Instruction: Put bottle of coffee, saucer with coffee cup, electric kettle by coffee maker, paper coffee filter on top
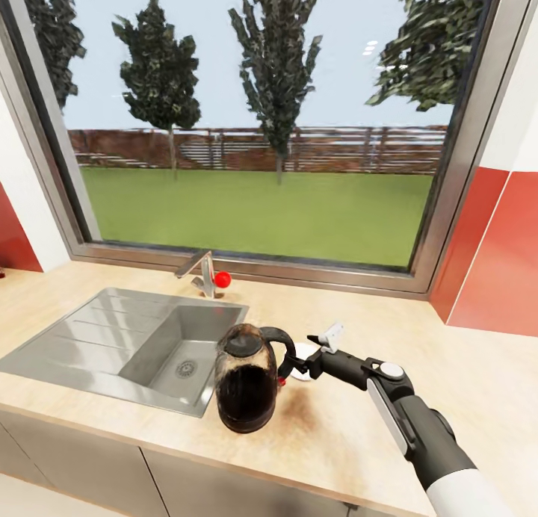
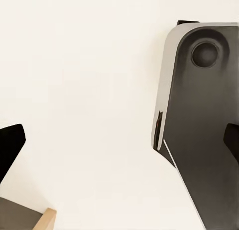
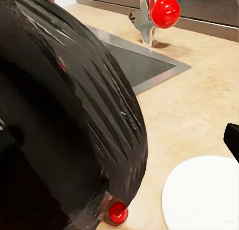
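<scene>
Kettle first: the rounded clear-glass electric kettle (image 1: 247, 382) with its black lid, black loop handle and dark lower part stands upright at lower centre of the head view, on the light tan wood-look countertop (image 1: 351, 435) just beside the front right corner of the brushed steel sink (image 1: 119, 345). The right gripper (image 1: 293, 366) reaches in from the lower right and sits at the loop handle; its fingers are still wide open, not closed around that handle. Judged from its build, the kettle is rigid, smooth and breakable, and bottom-heavy, so the handle is the sensible hold; the glass wall would be slippery. In the right wrist view the dark glossy body (image 3: 64, 115) shows streaked reflections and a small red button (image 3: 118, 211) low on its side. Just behind the gripper in the head view lies a flat round white saucer (image 1: 302, 350), matte and thin. At the back of the sink stands a steel tap with a red ball knob (image 1: 222, 279). The left gripper's dark fingertips (image 2: 10, 148) stand well apart at the frame edges, holding nothing, against a plain pale surface.
</scene>
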